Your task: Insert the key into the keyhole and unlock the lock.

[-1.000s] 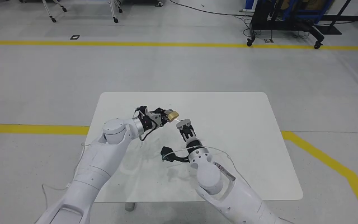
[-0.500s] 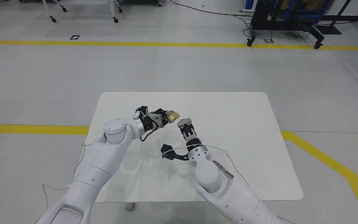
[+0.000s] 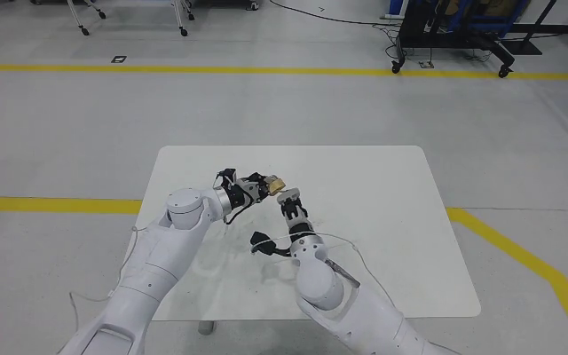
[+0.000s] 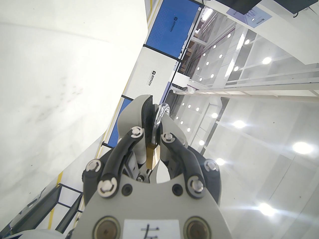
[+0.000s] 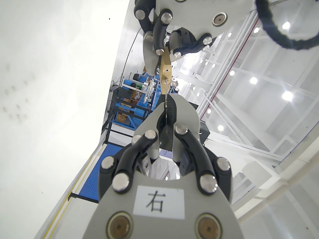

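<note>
A small brass padlock (image 3: 273, 185) with a silver shackle (image 4: 159, 120) is held above the white table (image 3: 373, 195) by my left gripper (image 4: 155, 116), which is shut on the shackle; the brass body (image 4: 152, 156) hangs between its fingers. In the right wrist view the padlock (image 5: 165, 69) faces my right gripper (image 5: 167, 100), which is shut on a thin metal key (image 5: 165, 108). The key's tip sits right at the bottom face of the lock. In the top view my right gripper (image 3: 286, 197) is just beside the padlock.
The table's white top (image 3: 382, 248) lies beneath both arms. A white cable (image 3: 266, 246) loops by the right arm's wrist. Yellow floor lines (image 3: 497, 232) run past the table; carts (image 3: 453, 35) stand far behind.
My right gripper with the key has crept left toward the padlock. The left gripper has barely shifted.
</note>
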Robot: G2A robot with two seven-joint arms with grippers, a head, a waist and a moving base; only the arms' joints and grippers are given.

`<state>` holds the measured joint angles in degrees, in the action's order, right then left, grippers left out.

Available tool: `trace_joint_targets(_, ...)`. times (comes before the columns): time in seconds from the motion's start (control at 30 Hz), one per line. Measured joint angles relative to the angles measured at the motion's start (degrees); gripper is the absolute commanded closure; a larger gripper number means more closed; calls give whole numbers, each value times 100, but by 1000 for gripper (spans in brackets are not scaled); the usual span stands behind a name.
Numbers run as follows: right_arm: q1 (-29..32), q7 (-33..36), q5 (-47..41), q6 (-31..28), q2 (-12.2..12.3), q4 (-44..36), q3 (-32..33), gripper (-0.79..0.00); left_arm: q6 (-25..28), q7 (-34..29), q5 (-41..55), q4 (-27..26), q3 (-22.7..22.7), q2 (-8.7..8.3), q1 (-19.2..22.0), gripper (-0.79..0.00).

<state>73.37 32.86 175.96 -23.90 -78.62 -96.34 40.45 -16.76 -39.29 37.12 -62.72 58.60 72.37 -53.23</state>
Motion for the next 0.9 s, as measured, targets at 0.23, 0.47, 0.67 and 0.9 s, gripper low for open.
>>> trace_joint_targets(0.23, -49, 45, 4, -76, -85, 82, -79, 0, -6, 56, -33, -23, 22, 9, -19, 0)
trace_joint_targets(0.47, -121, -61, 3, -69, -120, 143, -193, 0, -20, 82, -60, -57, 47, 16, -45, 0)
trace_joint_targets(0.67, -50, -263, -24, 95, -114, 114, -90, 0, -19, 80, -70, -76, 73, 20, -65, 0)
trace_joint_targets(0.9, 231, -860, -308, 590, -9, -68, 443, 0, 52, 62, -108, -117, 126, 15, -101, 0)
